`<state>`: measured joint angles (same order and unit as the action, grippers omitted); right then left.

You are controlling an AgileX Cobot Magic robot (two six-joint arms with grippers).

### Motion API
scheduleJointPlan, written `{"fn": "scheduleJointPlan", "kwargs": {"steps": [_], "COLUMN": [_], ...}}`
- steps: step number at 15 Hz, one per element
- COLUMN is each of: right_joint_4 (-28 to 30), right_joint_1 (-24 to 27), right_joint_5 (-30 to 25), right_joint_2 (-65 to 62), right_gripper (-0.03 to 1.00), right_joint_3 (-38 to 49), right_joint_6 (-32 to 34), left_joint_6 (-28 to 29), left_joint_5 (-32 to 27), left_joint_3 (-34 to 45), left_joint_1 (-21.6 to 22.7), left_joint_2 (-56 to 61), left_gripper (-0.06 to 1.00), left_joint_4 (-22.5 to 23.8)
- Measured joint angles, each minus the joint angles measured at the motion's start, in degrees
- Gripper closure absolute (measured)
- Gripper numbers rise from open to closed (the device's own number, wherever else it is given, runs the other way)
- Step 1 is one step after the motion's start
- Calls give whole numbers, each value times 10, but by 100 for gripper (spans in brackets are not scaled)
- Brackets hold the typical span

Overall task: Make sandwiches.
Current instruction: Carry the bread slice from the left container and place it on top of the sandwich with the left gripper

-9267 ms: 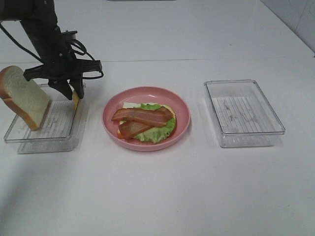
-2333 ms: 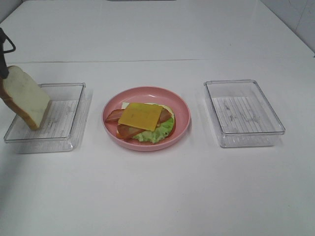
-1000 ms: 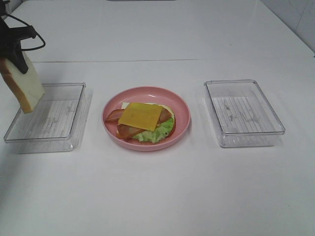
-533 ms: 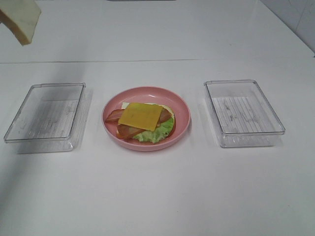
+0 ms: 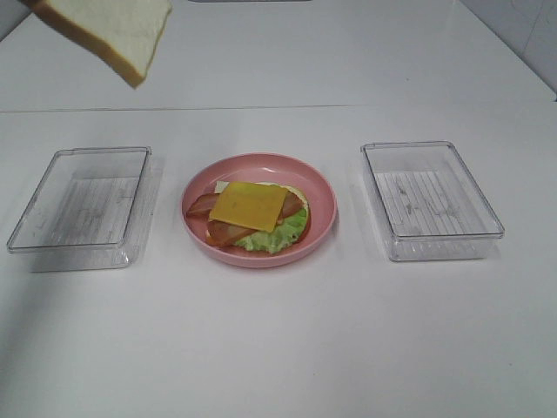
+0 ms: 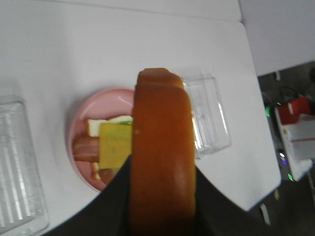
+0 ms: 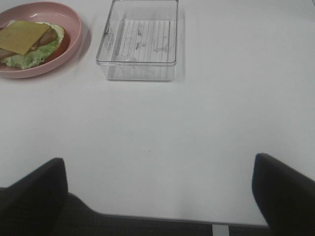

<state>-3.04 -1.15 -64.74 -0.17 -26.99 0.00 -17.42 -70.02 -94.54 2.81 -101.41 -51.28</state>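
Left jaws clenched on the top bread slice [image 5: 109,30], right jaws spread wide and idle; next, lower it squarely onto the cheese [image 5: 248,206].

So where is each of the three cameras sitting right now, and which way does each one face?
Exterior high: mounted above the table, looking down at the pink plate between two clear trays; only the bread slice shows at the top left, no arm.
Left wrist: high on the left arm, looking down past the held bread slice; dark tool parts flank it.
Right wrist: low at the table edge, facing the right tray; the open right tool frames the corners.
Shared: all see the cheese-topped sandwich.
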Motion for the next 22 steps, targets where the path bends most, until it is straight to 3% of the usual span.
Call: {"fn": "scheduleJointPlan", "kwargs": {"steps": [2, 3, 4, 5, 7, 9, 15, 22], "right_joint_4": [0, 0, 0, 0, 0, 0, 0, 0], "right_joint_1": [0, 0, 0, 0, 0, 0, 0, 0], "right_joint_5": [0, 0, 0, 0, 0, 0, 0, 0], "right_joint_2": [0, 0, 0, 0, 0, 0, 0, 0], "right_gripper": [-1, -1, -1, -1, -1, -1, -1, -1], "right_joint_3": [0, 0, 0, 0, 0, 0, 0, 0], "right_joint_6": [0, 0, 0, 0, 0, 0, 0, 0], "left_joint_6": [-67, -113, -168, -272, -330, -345, -349, -339], "left_joint_5": [1, 20, 42, 58, 62, 80, 221, 209], "left_joint_3": [82, 133, 180, 253, 273, 274, 274, 213], "left_joint_1": [0, 0, 0, 0, -1, -12, -116, -120], "left_joint_2": [0, -2, -6, -21, -48, -69, -132, -219], "left_gripper": [76, 76, 76, 76, 76, 76, 76, 76], "left_joint_4": [-32, -69, -117, -211, -266, -295, -345, -379]}}
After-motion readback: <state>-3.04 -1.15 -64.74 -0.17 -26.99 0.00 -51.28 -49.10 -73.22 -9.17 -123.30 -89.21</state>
